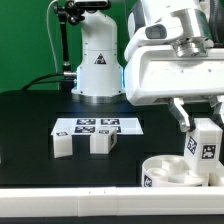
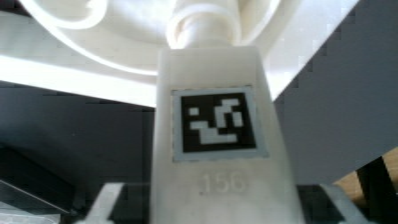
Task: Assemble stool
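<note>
On my feed I see a white plastic chunky leg block [image 2: 217,172] with black-and-white square tags [image 2: 217,121], a white ring-shaped plastic seat disc [image 1: 168,172], a black table [image 1: 30,120] and a thin flat white marker board [image 1: 85,126] patterned with black tags.

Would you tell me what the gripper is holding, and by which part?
The gripper is shut on a white leg block, held by its upper end, above the seat disc.

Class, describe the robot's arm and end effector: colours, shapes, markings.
The arm is glossy white with rounded, bulky casings and black fittings near its top. Its base column carries a dark triangular sticker. The end effector is a boxy white housing with pale fingers.
</note>
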Controlling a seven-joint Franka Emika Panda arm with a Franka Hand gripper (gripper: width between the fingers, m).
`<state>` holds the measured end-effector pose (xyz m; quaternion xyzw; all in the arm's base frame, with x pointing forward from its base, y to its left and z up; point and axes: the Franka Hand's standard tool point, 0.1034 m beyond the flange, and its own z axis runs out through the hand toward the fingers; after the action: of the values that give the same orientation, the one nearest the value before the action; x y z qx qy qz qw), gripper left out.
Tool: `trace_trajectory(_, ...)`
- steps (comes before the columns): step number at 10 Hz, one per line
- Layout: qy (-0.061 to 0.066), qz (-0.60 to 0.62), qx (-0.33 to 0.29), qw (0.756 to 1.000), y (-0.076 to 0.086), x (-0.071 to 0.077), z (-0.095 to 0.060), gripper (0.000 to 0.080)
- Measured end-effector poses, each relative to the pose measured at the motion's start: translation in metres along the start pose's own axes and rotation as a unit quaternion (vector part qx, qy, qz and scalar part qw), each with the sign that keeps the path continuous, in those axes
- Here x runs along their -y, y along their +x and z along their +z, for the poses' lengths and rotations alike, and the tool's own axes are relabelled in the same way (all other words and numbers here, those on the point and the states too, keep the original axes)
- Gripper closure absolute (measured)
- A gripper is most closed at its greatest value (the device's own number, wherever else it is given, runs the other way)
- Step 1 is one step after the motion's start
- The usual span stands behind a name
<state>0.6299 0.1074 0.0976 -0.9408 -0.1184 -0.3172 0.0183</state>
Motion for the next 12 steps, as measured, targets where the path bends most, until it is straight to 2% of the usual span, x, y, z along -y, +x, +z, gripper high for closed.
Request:
trace_trajectory(5,0.000,0.000,0.001,1.000,0.000,0.000,0.000,0.0461)
trace_trajectory(10,-0.001,0.009,0.006,1.000,-0.013,0.000,0.000,0.0461)
trace_trajectory(12,0.000,0.009,0.007,1.000,-0.013,0.001,0.000,0.0461)
